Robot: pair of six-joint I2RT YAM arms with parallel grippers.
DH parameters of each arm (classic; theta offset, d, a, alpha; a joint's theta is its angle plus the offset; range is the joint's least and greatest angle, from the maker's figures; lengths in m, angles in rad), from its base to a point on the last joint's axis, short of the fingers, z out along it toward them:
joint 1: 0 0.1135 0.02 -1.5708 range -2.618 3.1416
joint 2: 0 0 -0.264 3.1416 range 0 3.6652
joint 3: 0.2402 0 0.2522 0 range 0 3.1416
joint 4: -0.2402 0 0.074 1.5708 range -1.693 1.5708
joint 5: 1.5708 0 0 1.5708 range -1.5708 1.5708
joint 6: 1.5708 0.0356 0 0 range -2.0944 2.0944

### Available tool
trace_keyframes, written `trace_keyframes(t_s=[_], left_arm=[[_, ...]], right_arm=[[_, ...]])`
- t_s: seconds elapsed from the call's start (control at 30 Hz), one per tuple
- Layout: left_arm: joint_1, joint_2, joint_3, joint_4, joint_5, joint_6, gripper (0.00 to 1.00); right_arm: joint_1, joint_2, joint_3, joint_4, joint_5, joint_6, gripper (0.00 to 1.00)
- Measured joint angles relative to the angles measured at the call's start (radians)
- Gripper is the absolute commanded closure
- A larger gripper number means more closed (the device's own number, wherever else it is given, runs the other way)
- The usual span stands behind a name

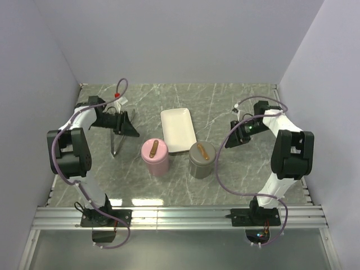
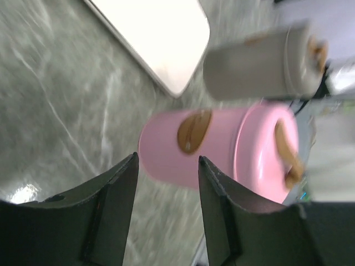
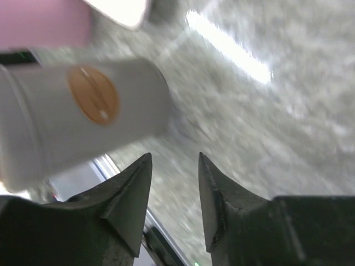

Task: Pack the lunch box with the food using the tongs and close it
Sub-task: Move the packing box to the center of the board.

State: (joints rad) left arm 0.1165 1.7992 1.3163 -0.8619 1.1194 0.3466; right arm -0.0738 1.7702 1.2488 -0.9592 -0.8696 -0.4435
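The lunch box shows as two lidded cylindrical pots with brown handles, one pink (image 1: 154, 156) (image 2: 222, 149) and one grey (image 1: 201, 159) (image 3: 83, 116), standing side by side mid-table. The thin silver tongs (image 1: 116, 144) lie on the marbled table left of the pink pot. My left gripper (image 1: 133, 130) (image 2: 166, 158) hovers just above and right of the tongs, open and empty, facing the pink pot. To the right of the grey pot, my right gripper (image 1: 232, 140) (image 3: 175, 155) is open with nothing between its fingers. No food is in view.
An empty white rectangular tray (image 1: 178, 129) (image 2: 161, 39) lies behind the two pots. Lilac walls close the table on the left, back and right. A metal rail (image 1: 180, 216) runs along the near edge by the arm bases.
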Motion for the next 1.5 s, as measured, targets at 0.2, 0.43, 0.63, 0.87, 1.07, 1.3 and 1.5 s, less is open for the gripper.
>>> trace_keyframes(t_s=[0.2, 0.43, 0.63, 0.87, 1.07, 1.3, 1.5], left_arm=[[-0.003, 0.005, -0.039, -0.217, -0.043, 0.305, 0.47], [-0.007, 0.047, -0.098, -0.238, -0.057, 0.37, 0.44], [-0.053, 0.057, -0.146, -0.22, -0.043, 0.368, 0.42], [-0.105, 0.057, -0.175, -0.169, -0.035, 0.334, 0.4], [-0.125, 0.057, -0.184, -0.114, -0.014, 0.284, 0.39], [-0.166, 0.057, -0.184, -0.097, 0.008, 0.27, 0.42], [-0.172, 0.057, -0.184, -0.115, 0.013, 0.297, 0.41]], right_arm=[[0.001, -0.006, -0.04, -0.094, 0.047, -0.134, 0.49], [0.035, 0.007, -0.05, -0.101, 0.042, -0.151, 0.47], [0.13, 0.007, -0.09, -0.062, 0.031, -0.103, 0.47], [0.208, 0.008, -0.098, -0.006, 0.004, -0.031, 0.46], [0.247, 0.017, -0.098, 0.041, -0.017, 0.024, 0.46], [0.288, 0.028, -0.099, 0.087, -0.042, 0.084, 0.46], [0.292, 0.041, -0.099, 0.126, -0.058, 0.138, 0.46]])
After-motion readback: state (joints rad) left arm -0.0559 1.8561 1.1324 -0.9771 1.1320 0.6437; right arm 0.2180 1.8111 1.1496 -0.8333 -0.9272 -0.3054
